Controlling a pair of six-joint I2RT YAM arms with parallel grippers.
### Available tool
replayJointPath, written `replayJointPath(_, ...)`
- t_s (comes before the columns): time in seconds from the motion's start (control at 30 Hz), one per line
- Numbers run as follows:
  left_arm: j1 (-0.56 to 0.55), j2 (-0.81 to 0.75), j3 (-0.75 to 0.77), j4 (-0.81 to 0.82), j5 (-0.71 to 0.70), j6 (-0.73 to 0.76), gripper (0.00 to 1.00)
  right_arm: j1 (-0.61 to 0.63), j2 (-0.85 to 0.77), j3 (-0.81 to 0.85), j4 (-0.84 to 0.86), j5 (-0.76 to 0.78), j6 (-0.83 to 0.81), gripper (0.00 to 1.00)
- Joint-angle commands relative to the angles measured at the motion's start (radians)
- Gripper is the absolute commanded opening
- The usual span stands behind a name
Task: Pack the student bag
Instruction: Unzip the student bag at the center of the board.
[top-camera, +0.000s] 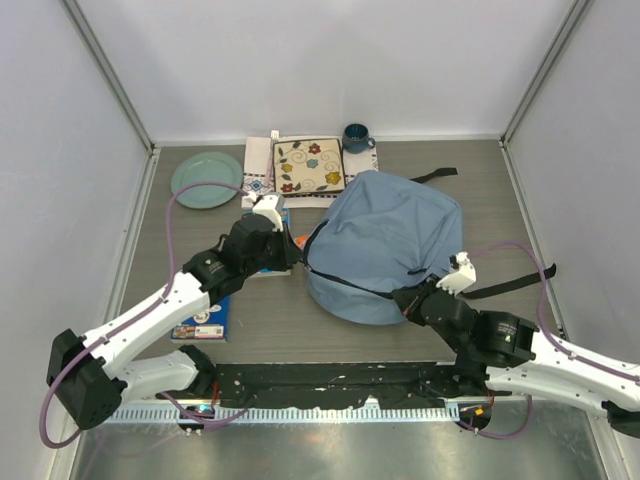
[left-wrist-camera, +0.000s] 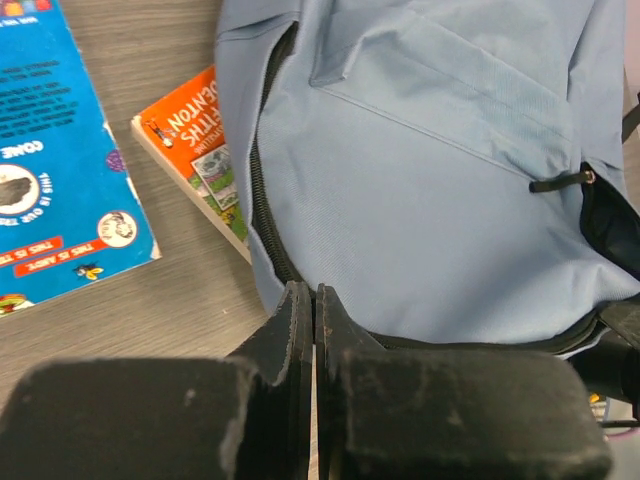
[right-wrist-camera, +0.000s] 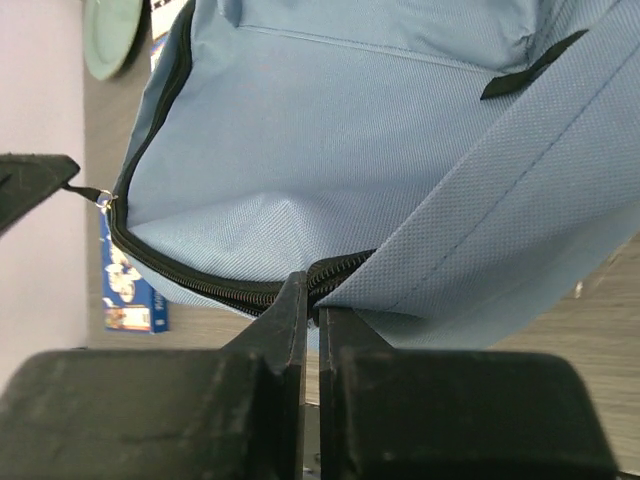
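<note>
Light-blue student bag (top-camera: 385, 235) has left fingers (left-wrist-camera: 296, 325) and right fingers (right-wrist-camera: 292, 315) each pinched shut on its zipper edge.

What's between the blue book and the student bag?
An orange book, one edge hidden by the student bag, bare table between it and the blue book; the left wrist view shows it.
</note>
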Motion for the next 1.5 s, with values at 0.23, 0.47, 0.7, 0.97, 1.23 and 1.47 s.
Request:
replayJointPath(0.23,-0.242,-0.031,0.145,0.042,0.053,0.013,0.0,-0.002,0.217,0.113,0.133,0.123,-0.483,0.01)
replayJointPath(0.47,-0.271,-0.232,-0.036,0.002,0.011,-0.053,0.0,0.004,0.464,0.249,0.303,0.111,-0.671,0.01)
replayJointPath(0.7,-0.277,-0.419,-0.168,-0.047,-0.082,-0.078,0.0,0.011,0.675,0.326,0.334,0.257,-0.694,0.01)
replayJointPath(0.97,-0.277,-0.231,-0.196,0.086,-0.025,-0.073,0.0,-0.149,0.602,0.242,0.153,0.13,-0.43,0.25)
replayJointPath(1.23,-0.277,-0.123,-0.208,0.211,-0.002,-0.076,0.0,-0.208,0.285,0.125,0.124,-0.18,-0.129,0.78)
replayJointPath(1.47,-0.277,-0.028,-0.173,0.238,0.078,-0.081,0.0,-0.197,0.167,-0.043,0.305,-0.439,0.207,0.78)
